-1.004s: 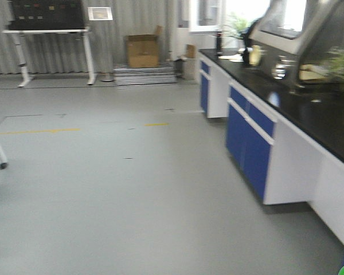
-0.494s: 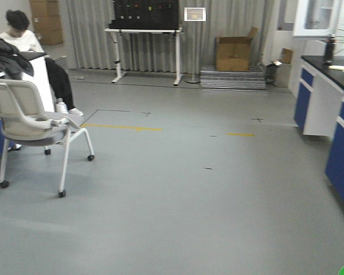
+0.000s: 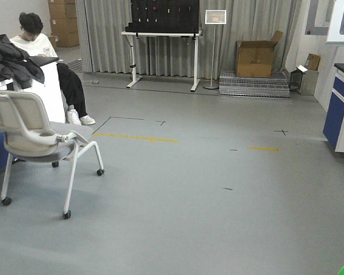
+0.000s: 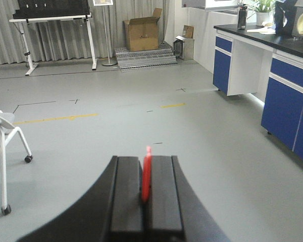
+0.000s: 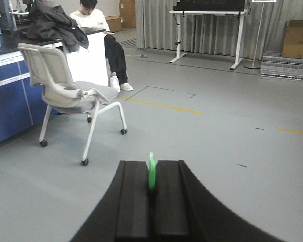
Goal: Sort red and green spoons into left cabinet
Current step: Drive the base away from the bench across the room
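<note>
- The red spoon point(image 4: 147, 174) sits in your left hand point(image 4: 144, 160), squeezed upright in the slit between the two black fingers. Its tip pokes just past the fingertips. You see it edge-on, so you cannot tell which end is showing.
- The green spoon point(image 5: 152, 175) sits the same way in your right hand point(image 5: 151, 164): a thin green sliver pinched between the fingers, its tip just clear of them.
- Both hands are held above an open grey floor point(image 3: 218, 217), and neither spoon touches it.
- The floor carries strips of yellow tape point(image 3: 135, 137) and a few small dark marks.
- Near on the left stands a white chair point(image 3: 23, 123) on castors. Behind it a person point(image 3: 37, 46) in a white top sits bent forward, with a dark jacket point(image 3: 8, 57) heaped just beside them.
- Along the far wall hangs a grey curtain point(image 3: 109, 28). In front of it stand a white-legged desk point(image 3: 163, 34) with a black panel on top and, to its right, an open cardboard box point(image 3: 255, 57).
- On the right, the left wrist view shows blue-fronted cabinets point(image 4: 283, 101) under a black tabletop point(image 4: 293, 46).
- Left hand: fingers pressed together, clamped on the red spoon.
- Right hand: fingers pressed together, clamped on the green spoon.
</note>
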Robot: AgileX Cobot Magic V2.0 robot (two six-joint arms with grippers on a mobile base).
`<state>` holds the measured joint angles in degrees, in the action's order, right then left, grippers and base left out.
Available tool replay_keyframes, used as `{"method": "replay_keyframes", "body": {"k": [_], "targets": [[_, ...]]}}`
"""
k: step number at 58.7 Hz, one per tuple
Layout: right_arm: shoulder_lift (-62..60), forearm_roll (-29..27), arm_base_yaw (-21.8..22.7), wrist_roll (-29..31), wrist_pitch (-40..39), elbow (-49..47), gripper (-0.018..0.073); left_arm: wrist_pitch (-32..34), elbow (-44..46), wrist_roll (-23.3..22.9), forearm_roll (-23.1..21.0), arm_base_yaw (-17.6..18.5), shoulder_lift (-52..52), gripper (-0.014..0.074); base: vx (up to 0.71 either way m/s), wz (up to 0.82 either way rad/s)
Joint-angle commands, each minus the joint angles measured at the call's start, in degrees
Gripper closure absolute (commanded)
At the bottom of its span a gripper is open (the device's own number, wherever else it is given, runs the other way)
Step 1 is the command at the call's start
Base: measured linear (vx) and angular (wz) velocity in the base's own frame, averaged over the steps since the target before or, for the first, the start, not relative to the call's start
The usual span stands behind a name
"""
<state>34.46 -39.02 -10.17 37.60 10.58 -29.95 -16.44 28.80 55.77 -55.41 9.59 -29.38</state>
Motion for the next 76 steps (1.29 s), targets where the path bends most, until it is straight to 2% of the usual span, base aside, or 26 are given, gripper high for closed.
{"method": "replay_keyframes", "body": {"k": [1, 76], "targets": [[0.15, -0.41, 0.16, 0.16, -3.61, -1.74, 0.0564, 2.31, 1.51, -0.31, -1.2, 0.21, -0.23, 0.0596, 0.53, -0.03], [0.15, -0.41, 0.16, 0.16, -3.6, -1.74, 0.0564, 2.31, 1.51, -0.31, -1.2, 0.21, -0.23, 0.0596, 0.62, -0.08]]}}
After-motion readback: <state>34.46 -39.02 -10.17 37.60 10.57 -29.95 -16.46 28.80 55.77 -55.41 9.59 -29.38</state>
